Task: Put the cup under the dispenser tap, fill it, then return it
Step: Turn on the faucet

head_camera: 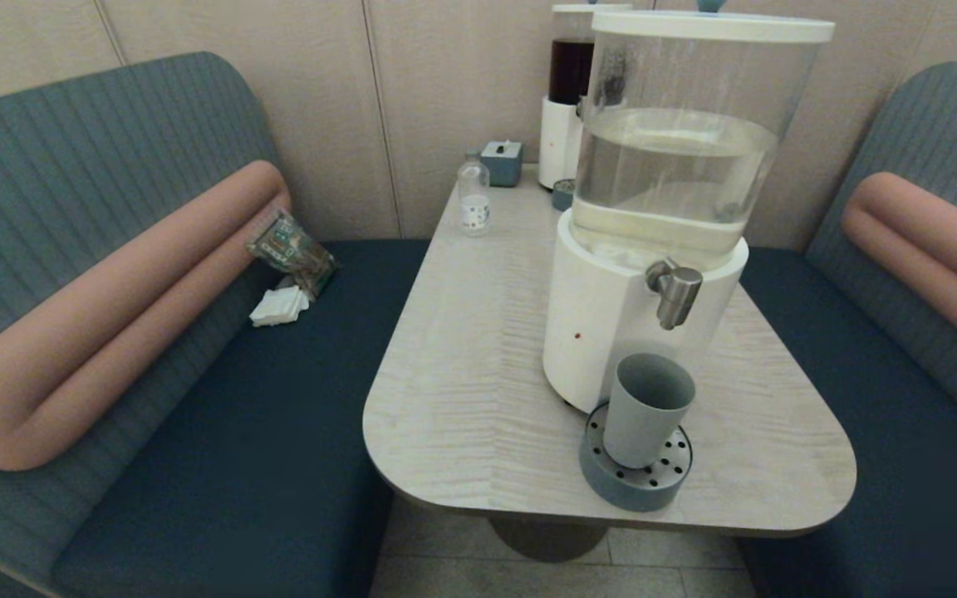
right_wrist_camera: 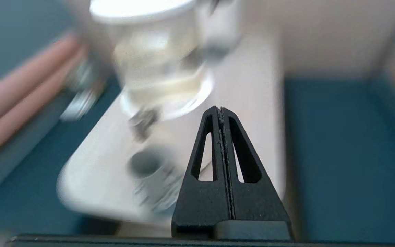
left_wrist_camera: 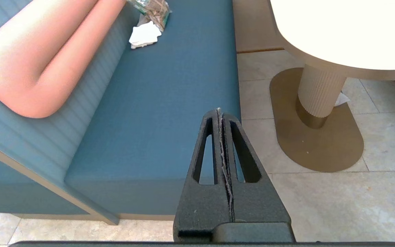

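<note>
Cup sits on tray below tap; right gripper and left gripper closed, empty; likely next: work the tap.

- Head view: soft, even indoor light; a faint shadow lies under the cup on the drip tray; straight lines bow toward the edges
- Left wrist view: the table top at 1 o'clock is blown out to white glare; the rest is sharp
- Right wrist view: heavy blur smears everything beyond the crisp right gripper
</note>
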Available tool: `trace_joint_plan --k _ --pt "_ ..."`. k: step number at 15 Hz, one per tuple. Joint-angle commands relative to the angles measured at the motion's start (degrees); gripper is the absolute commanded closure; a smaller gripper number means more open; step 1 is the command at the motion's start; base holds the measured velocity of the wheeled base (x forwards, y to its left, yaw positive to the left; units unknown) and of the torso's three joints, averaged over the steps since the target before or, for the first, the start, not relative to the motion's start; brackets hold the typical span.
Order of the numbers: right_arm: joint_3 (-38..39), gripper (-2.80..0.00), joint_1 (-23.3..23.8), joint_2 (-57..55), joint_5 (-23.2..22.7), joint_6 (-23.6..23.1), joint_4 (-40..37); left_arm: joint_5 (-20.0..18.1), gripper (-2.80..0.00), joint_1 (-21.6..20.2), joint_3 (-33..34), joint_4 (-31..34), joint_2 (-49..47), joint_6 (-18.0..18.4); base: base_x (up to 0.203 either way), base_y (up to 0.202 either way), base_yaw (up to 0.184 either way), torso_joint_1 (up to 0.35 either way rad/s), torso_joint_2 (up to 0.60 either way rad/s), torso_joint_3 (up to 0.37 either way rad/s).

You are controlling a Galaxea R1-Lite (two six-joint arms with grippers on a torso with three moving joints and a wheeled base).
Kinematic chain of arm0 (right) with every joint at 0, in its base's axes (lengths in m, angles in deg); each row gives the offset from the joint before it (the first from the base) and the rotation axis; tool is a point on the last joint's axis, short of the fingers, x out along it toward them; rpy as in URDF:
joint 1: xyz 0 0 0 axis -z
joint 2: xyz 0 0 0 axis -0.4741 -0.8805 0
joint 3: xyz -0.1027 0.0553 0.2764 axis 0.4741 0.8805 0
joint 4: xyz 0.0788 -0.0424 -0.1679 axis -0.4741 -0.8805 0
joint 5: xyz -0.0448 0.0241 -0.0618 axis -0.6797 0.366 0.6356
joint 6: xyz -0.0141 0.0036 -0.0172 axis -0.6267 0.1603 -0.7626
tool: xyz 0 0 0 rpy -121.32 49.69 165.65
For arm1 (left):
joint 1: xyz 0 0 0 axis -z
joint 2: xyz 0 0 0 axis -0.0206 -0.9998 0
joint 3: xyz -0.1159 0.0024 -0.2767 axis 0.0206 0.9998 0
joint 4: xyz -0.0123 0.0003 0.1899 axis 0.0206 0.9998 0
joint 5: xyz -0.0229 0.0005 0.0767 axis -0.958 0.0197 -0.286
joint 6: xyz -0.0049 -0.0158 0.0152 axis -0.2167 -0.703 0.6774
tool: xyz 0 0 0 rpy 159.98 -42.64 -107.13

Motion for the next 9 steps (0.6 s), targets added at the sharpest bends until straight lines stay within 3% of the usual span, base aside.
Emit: trace_joint_plan --k 1,3,7,9 --pt "-8.0 0.00 -2.2 -18.2 -5.5 1.7 -9.7 0.0 0.00 0.0 0.0 0.0 -0.1 0.0 0.000 0.000 0.000 0.000 0.00 0.000" --pt "-4.2 0.00 -4.0 -21.0 -12.4 3.7 -10.4 0.0 0.00 0.0 0.0 0.0 -0.1 0.0 0.000 0.000 0.000 0.000 0.00 0.000" --pt "0.3 0.00 -3.8 -27.4 -24.7 15.7 4.9 0.0 0.00 0.0 0.0 0.0 -0.1 0.0 0.000 0.000 0.000 0.000 0.00 0.000" --pt "1.6 0.00 -3.1 -28.2 -26.9 16.9 7.2 0.0 0.00 0.0 0.0 0.0 -0.1 0.0 0.000 0.000 0.000 0.000 0.00 0.000"
